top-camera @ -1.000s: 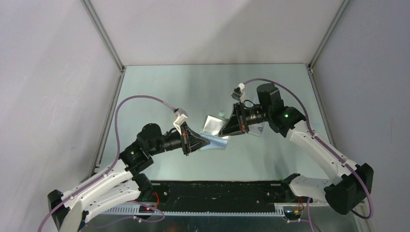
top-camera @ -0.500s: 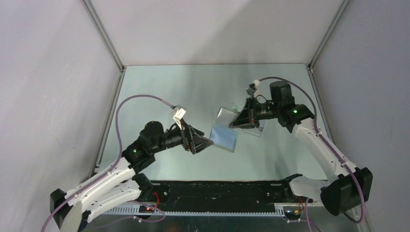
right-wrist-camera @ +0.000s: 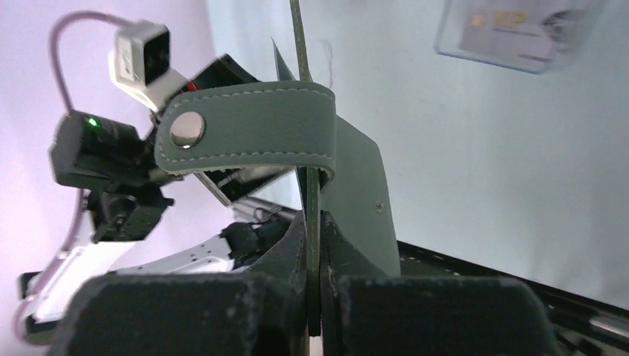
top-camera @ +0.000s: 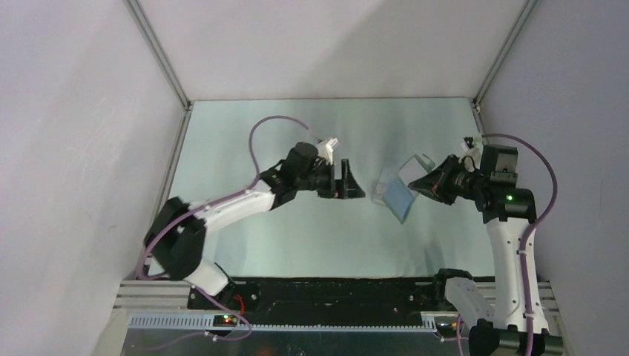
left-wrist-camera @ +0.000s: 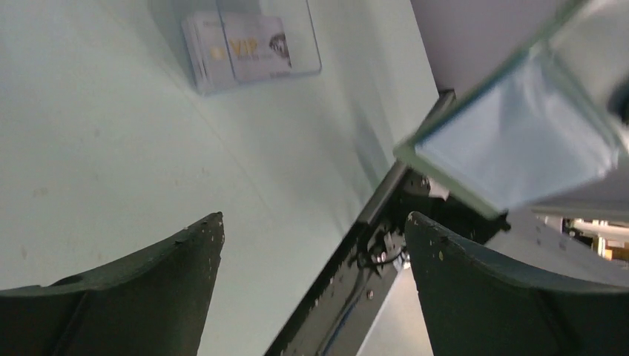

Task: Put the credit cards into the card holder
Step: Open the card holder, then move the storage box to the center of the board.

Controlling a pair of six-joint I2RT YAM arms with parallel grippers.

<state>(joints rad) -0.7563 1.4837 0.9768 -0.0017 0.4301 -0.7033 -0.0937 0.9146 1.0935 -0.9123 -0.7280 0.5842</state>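
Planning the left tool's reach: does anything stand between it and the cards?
Only bare table lies between the left tool and the cards, but they sit inside a clear case. The holder hangs aside.

Overhead, a pale mint-green desk top [top-camera: 297,245] fills the middle, smooth and slightly glossy, with soft grey shadows lying across it. Plain white panels box it in on three sides: the left wall [top-camera: 74,148], the back wall [top-camera: 334,44] and the right wall [top-camera: 571,111]. A broad diagonal band of shade crosses the back one. A silver aluminium strut [top-camera: 158,55] climbs the back-left corner, and a second strut [top-camera: 504,48] climbs the back-right. Along the near edge runs a black strip [top-camera: 334,291], with a grey slotted metal rail [top-camera: 334,321] just below it. The light is even and diffuse, with no hard glare. The left wrist view, down close, shows the same green surface with a few faint specks.
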